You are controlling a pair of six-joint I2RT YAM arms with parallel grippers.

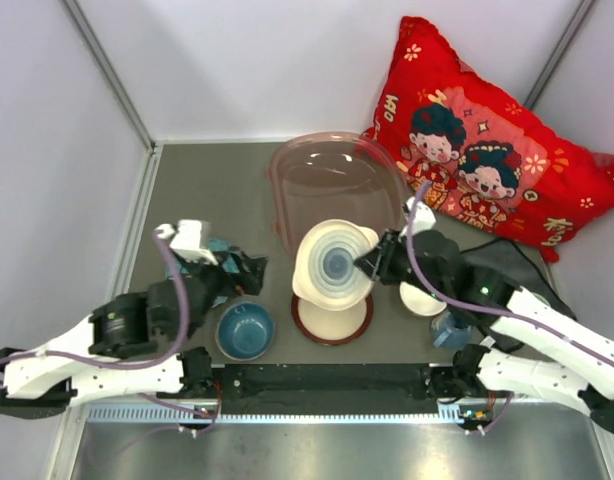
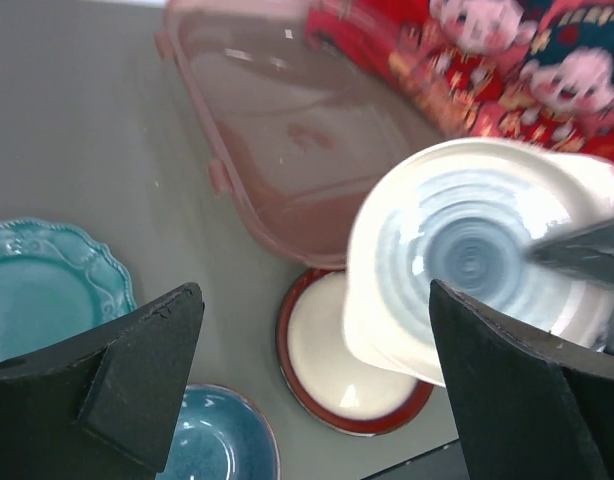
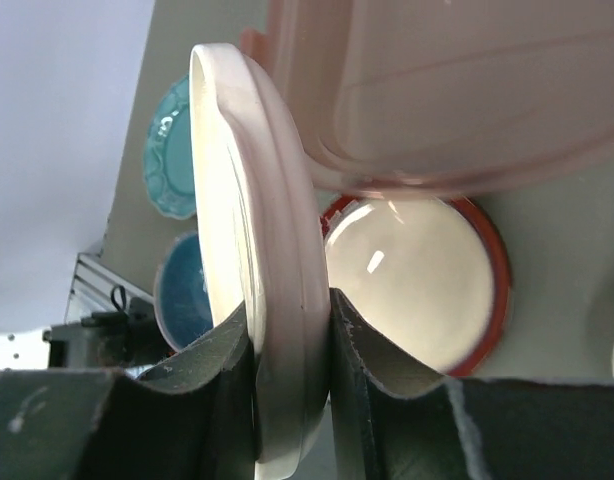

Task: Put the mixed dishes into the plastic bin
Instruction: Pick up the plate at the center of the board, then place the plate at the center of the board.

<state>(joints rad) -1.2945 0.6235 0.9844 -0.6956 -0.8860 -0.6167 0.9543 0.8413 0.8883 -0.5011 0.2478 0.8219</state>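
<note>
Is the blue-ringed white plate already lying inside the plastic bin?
No, the right gripper holds the blue-ringed white plate by its rim, tilted in the air at the plastic bin's near edge.

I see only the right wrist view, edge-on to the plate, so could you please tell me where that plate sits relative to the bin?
Observer: From above, the blue-ringed white plate overlaps the near rim of the plastic bin, above the red-rimmed plate; it is not yet inside.
Operator: Thanks. Is the left claw near it?
Observer: The left claw is open and empty, off to the plate's left.
Operator: Is anything beyond the bin?
Observer: A red cartoon-print pillow sits at the far right, beside the bin.
</note>
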